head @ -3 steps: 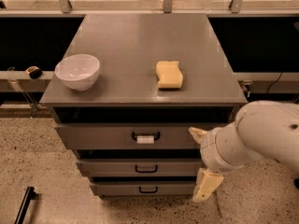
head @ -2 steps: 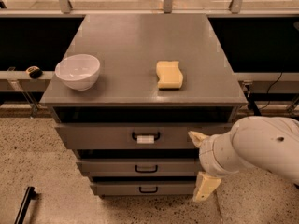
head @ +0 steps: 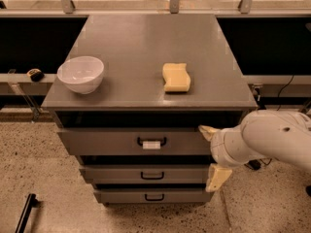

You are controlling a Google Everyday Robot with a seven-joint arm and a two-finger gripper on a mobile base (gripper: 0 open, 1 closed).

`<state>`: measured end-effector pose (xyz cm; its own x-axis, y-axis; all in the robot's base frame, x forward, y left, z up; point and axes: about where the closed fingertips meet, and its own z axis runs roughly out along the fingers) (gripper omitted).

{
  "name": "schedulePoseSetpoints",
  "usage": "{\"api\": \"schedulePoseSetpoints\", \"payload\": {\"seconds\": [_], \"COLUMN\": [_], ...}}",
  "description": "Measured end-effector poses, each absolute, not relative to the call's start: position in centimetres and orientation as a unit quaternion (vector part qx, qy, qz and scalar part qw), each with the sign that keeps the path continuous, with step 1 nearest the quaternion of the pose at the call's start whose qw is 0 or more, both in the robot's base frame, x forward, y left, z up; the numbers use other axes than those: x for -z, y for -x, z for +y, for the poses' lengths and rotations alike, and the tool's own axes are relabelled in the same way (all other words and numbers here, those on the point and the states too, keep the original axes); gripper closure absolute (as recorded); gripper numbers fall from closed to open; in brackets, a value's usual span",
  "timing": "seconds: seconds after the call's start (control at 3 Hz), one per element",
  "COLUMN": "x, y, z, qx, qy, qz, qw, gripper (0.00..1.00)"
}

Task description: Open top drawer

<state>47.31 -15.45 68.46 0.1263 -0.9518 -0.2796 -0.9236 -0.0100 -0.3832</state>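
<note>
Approach step, I judge: the claw (head: 208,155), spread wide and empty, hangs at the right end of the top drawer (head: 102,142) and must next shift left to its handle (head: 151,141).

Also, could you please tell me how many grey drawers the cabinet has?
3, stacked: tall tagged top drawer, shallower middle drawer, bottom drawer lowest. The cream-fingered gripper sits at their right edge.

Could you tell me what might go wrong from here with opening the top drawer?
The open gripper sits right of the handle on the top drawer, not around it, so closing now would likely grab nothing. Its lower finger hangs by the middle drawer and might snag. A jerky pull may shake the bowl.
</note>
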Motion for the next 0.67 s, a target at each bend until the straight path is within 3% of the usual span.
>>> {"api": "schedulePoseSetpoints", "payload": {"seconds": [0.33,0.67], "x": [-66.53,-66.50], "y": [-51.27,-51.34], "z": [-15.96,-15.95], "qx": [0.002,0.002], "qy": [0.698,0.698], "qz": [0.676,0.676], "qw": [0.238,0.238], "gripper": [0.00,0.00]}}
